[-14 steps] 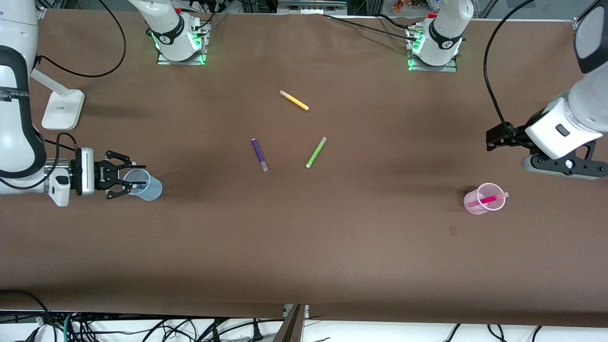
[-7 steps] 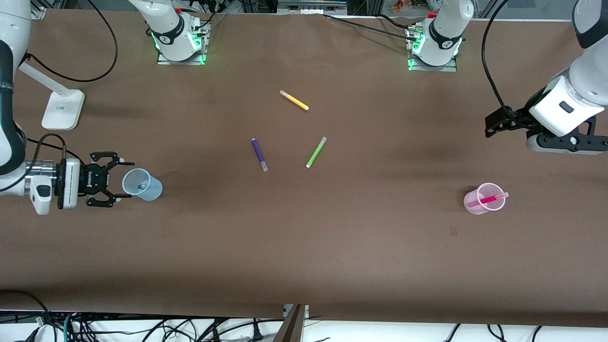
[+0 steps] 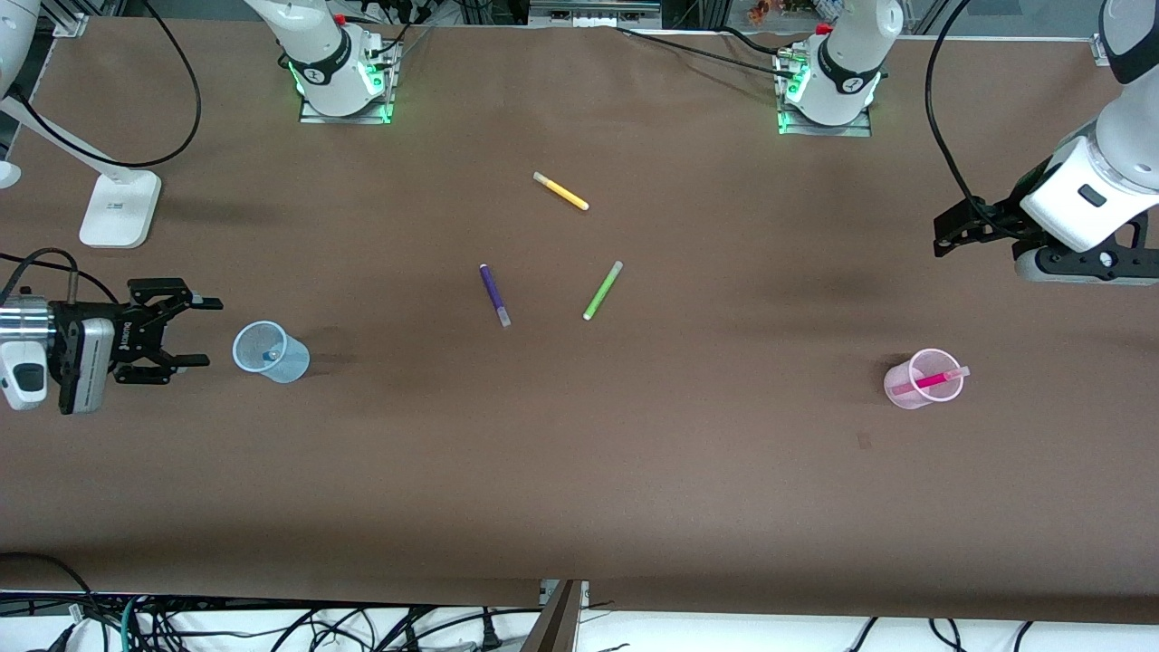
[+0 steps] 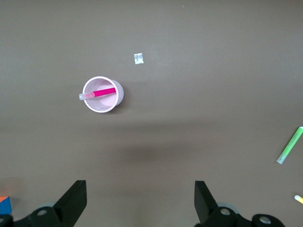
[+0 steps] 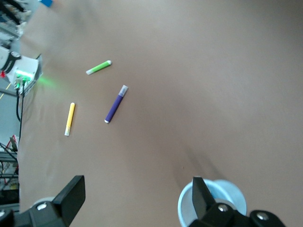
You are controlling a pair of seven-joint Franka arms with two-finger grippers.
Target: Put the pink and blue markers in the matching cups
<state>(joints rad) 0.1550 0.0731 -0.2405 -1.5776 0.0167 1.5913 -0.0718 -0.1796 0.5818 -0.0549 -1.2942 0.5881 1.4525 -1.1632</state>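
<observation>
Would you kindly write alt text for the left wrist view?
A pink marker leans inside a pale pink cup standing on a brown table. The left end effector hovers open above the table, and a green pen lies at the frame's edge.

On my brown table (image 3: 634, 471) three stray pens lie near the middle, all apart from each other. I see the yellow pen (image 3: 560, 191) farthest from the front camera, the purple pen (image 3: 494, 294) and the green pen (image 3: 603, 290) nearer. A white stand base (image 3: 119, 210) sits toward my right arm's end
</observation>
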